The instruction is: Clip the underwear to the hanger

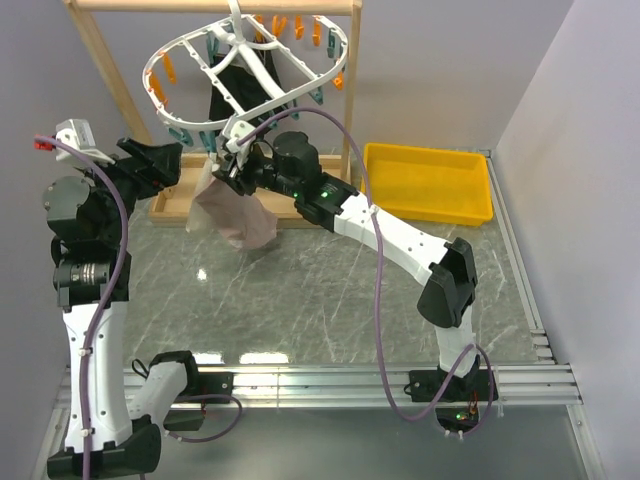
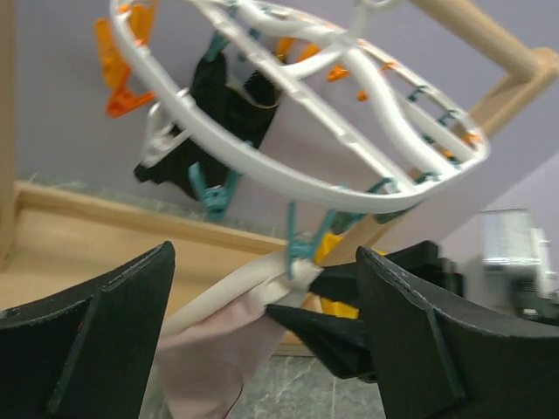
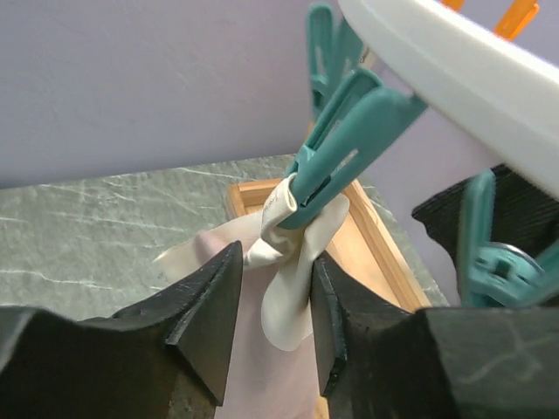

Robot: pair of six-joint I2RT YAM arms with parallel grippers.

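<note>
Looking down on a grey marbled table (image 1: 330,290) boxed in by pale lavender walls (image 1: 450,70). Got a wooden rack (image 1: 200,5) standing along the back edge, plus a yellow tray (image 1: 425,185) off to its right. Hung from the rack's top bar: the hanger (image 2: 253,170), tilted, with a black garment (image 1: 232,90) pegged on its far side. Then the underwear (image 1: 235,215), dangling below the hanger's near rim, above the table and in front of the rack. Right gripper (image 3: 275,262) reaching in from the right, partly open at the top of the underwear, with a gap between its fingers. Left gripper (image 2: 264,262) moving just left of the underwear, spread wide, holding nothing. Smaller stuff: a teal clothespin (image 3: 336,148) biting the bunched beige waistband (image 3: 284,297) right above the right gripper's fingers, and orange pegs (image 2: 122,78) dangling around the rim.
</note>
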